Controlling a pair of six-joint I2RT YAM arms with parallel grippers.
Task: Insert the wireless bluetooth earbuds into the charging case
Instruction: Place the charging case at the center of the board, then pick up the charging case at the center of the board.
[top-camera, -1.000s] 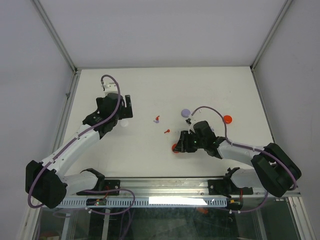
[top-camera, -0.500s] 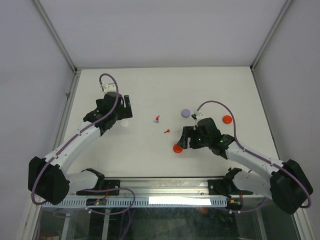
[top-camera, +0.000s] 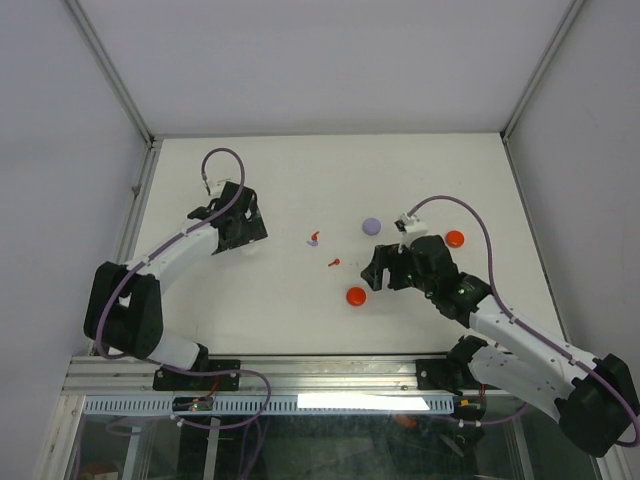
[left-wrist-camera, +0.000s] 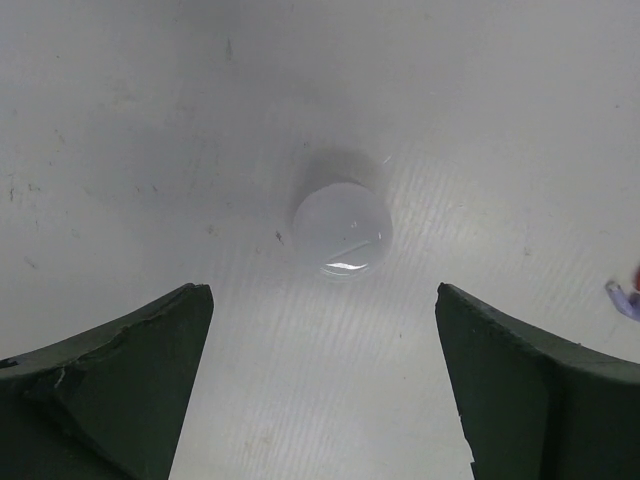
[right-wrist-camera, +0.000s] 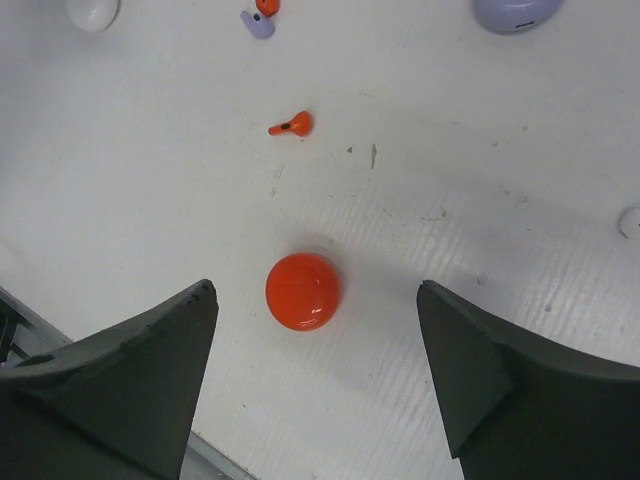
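Right wrist view: the right pincer (right-wrist-camera: 315, 287) stands wide open and empty over the table (right-wrist-camera: 500, 200), a round red puck (right-wrist-camera: 303, 291) showing between its jaws. A red earbud (right-wrist-camera: 292, 125) lies on the table beyond the puck, apart from it, and a purple earbud (right-wrist-camera: 258, 22) farther on. Left wrist view: the left pincer (left-wrist-camera: 322, 290) gapes open too, a white puck (left-wrist-camera: 342, 228) just ahead.

Small items being spread over the table (top-camera: 280, 180)
An earbud (top-camera: 334, 263) is being seen between two close-set earbuds (top-camera: 314, 239), upper left, and a round case (top-camera: 355, 296), lower right.
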